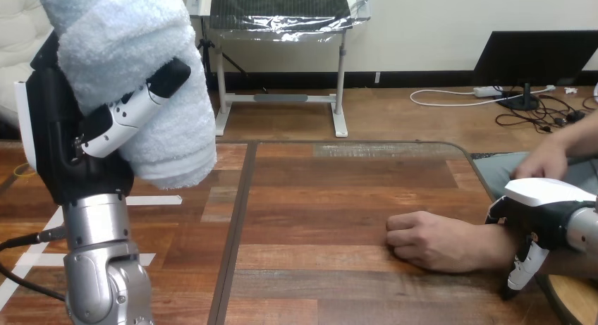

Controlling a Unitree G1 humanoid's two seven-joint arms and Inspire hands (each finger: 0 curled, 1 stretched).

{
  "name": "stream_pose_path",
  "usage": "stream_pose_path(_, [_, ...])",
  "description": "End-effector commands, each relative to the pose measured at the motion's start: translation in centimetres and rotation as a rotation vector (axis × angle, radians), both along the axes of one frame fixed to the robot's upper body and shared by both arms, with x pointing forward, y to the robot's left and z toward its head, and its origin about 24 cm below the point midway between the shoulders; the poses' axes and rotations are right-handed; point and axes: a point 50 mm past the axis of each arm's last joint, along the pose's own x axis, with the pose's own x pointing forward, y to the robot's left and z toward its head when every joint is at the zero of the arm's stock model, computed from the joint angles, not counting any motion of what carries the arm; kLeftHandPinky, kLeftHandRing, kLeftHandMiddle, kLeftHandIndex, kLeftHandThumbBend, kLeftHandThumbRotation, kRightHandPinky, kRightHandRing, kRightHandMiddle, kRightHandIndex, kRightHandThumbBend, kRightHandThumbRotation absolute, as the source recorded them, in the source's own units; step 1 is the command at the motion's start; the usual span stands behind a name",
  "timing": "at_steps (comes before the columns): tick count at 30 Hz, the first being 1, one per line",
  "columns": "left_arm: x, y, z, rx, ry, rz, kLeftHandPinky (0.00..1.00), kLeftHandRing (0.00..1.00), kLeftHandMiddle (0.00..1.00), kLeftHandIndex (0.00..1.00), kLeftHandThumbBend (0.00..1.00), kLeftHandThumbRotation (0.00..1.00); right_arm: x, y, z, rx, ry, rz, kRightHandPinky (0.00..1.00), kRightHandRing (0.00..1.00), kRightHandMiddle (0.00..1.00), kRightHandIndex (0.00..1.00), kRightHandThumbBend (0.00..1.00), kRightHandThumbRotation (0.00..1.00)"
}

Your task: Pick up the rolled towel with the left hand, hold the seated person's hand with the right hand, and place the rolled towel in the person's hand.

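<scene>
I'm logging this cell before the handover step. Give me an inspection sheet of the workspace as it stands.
Surface: wooden table, planks with a dark seam.
Job's things: rolled towel raised at the upper left; person's hand lying on the table, fingers curled.
Clutter: nothing seen.
Hands: left hand curled round the towel; right hand at the person's wrist, grip cannot be told.
Cables: nothing seen on the table.
Surroundings: person's other hand beyond the table's right edge.

Rolled towel [141,71]: soft looped terry cloth, matt. Left hand [53,135]: matt black plastic, glossy white shells. Left forearm [106,268]: brushed silver metal. Table [338,198]: varnished wood planks, visible grain.
</scene>
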Motion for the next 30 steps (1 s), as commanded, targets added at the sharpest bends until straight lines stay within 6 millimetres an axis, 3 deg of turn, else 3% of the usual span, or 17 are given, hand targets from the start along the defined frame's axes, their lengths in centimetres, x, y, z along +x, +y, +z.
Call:
stream_pose_path(1, [0.07,-0.47,2.40,0.011,-0.110,-0.015,0.21,0.27,0.34,0.39,0.53,0.00,0.57,-1.12,1.42,-0.026,-0.040,-0.040,0.27,0.40,0.51,0.68,0.93,0.06])
stream_pose_path(6, [0.07,-0.47,2.39,0.008,-0.110,-0.018,0.21,0.27,0.34,0.39,0.53,0.00,0.55,-1.09,1.46,-0.022,-0.045,-0.039,0.20,0.30,0.43,0.67,0.94,0.06])
stream_pose_path(12, [0.07,-0.46,2.37,0.010,-0.111,-0.017,0.22,0.27,0.34,0.39,0.53,0.00,0.56,-1.11,1.46,-0.025,-0.044,-0.035,0.18,0.29,0.41,0.66,0.94,0.06])
stream_pose_path(21, [0.05,-0.47,2.35,0.011,-0.107,-0.012,0.22,0.27,0.34,0.39,0.53,0.00,0.59,-1.17,1.42,-0.028,-0.045,-0.035,0.33,0.47,0.57,0.68,0.93,0.07])
stream_pose_path(30, [0.07,-0.47,2.35,0.011,-0.108,-0.014,0.22,0.27,0.34,0.39,0.53,0.00,0.60,-1.13,1.63,-0.023,-0.057,-0.027,0.31,0.44,0.56,0.68,0.93,0.08])
